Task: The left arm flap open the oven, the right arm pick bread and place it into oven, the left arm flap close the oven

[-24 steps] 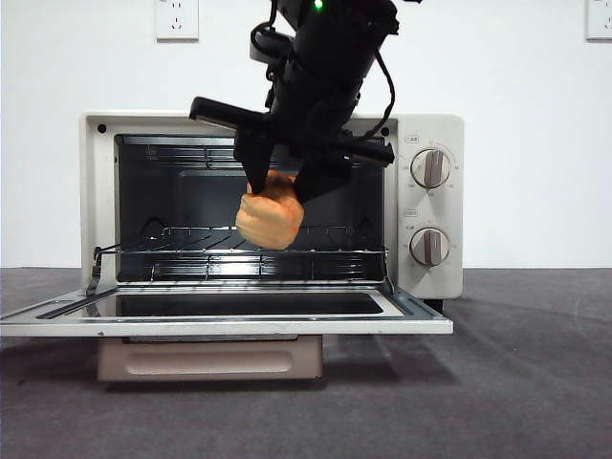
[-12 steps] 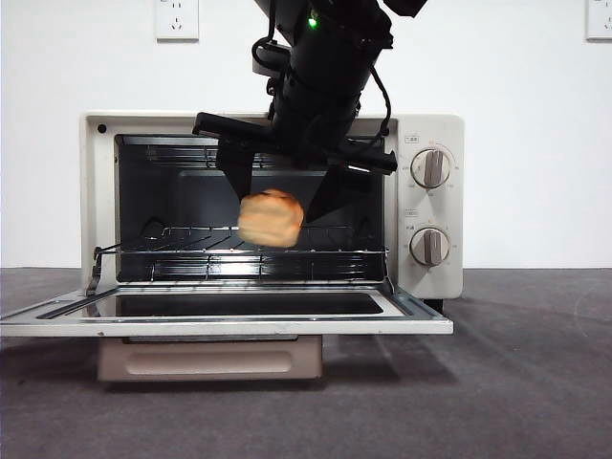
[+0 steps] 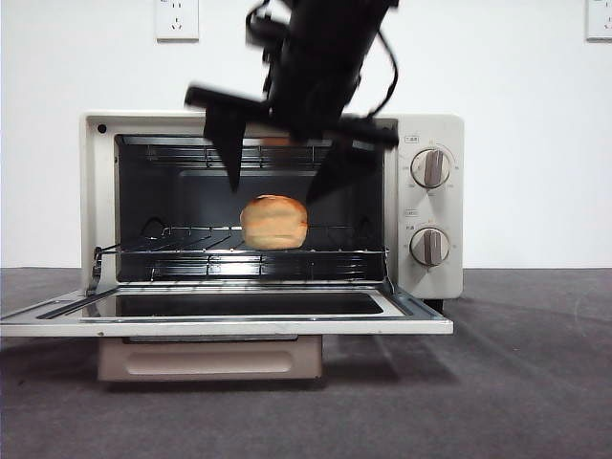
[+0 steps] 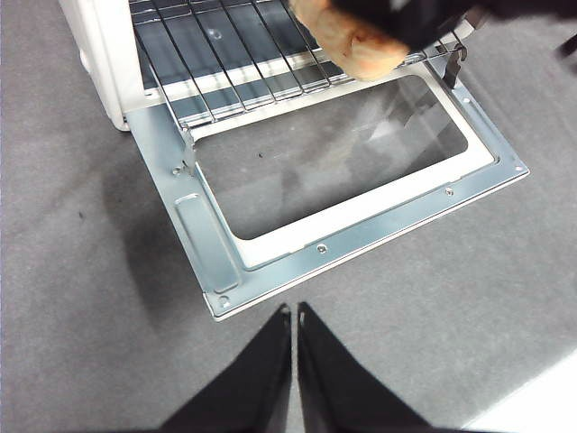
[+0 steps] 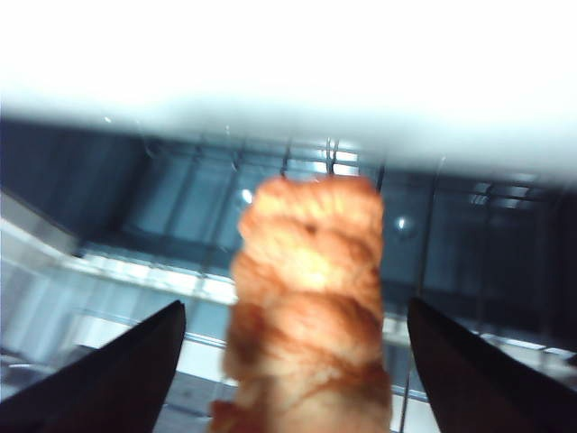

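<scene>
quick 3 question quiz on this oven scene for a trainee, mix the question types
1. True or false: the bread rests on the wire rack inside the oven.
2. The right gripper fingers are: A) shut on the bread B) open above the bread C) out of view.
3. Fill in: the oven door is ____.

Key: 1 true; 2 B; 3 open. The left gripper waits shut in front of the door.

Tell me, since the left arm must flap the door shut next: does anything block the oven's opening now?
The bread lies on the wire rack inside the oven. The right gripper, jaws open, hangs before the opening above the lowered door, in the door's swing. The left gripper waits shut.
</scene>
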